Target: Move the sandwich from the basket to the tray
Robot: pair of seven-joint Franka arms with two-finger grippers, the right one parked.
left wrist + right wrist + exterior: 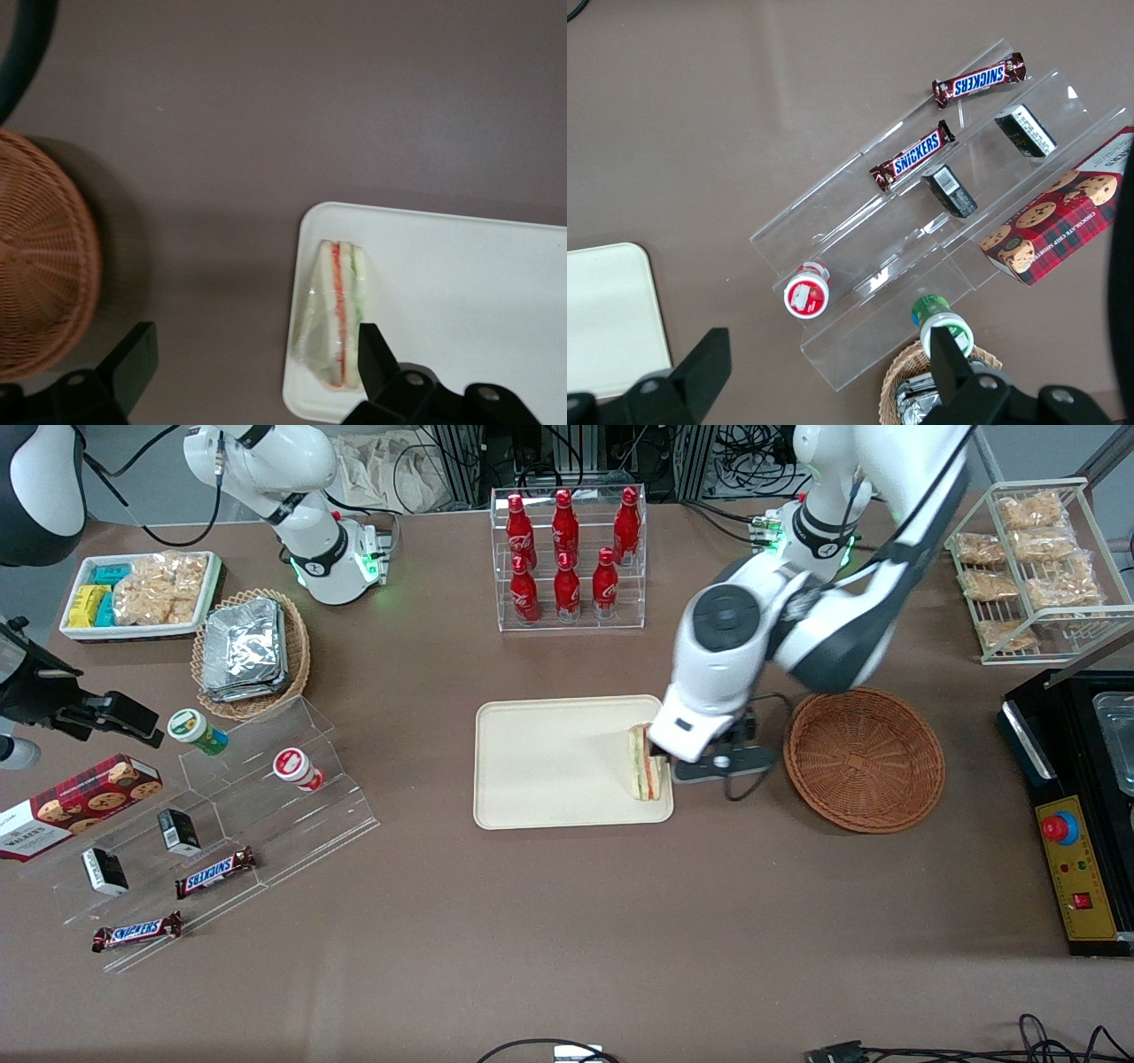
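Brown tabletop spreads under everything, and on it the tray [549,766] lies directly below the gripper [663,755], with the basket [864,759] just beside the gripper toward the working arm's end of the table, empty as far as the front view shows. The sandwich [647,763] is already out of the basket: it sits on the tray's edge strip nearest the basket, cut side up so the orange-red and green layers show. In the wrist view the fingers [376,359] stand wide apart, one dark finger overlapping the green-layer side of the sandwich [337,314] in the view but well above it, the other well apart from it over bare table, near the basket [40,266]. So the grip looks released and the step in hand is, by my reading, the let-go and retreat. To do it well, the fingers should be kept spread and the hand kept high as it moves away, so that no finger can drag or tip the wedge. The wedge rests very close to the tray [443,292] rim, and a nudge toward the basket could push it onto the rim or off onto the table. With the fingertips already well above the bread, the arm can swing away.
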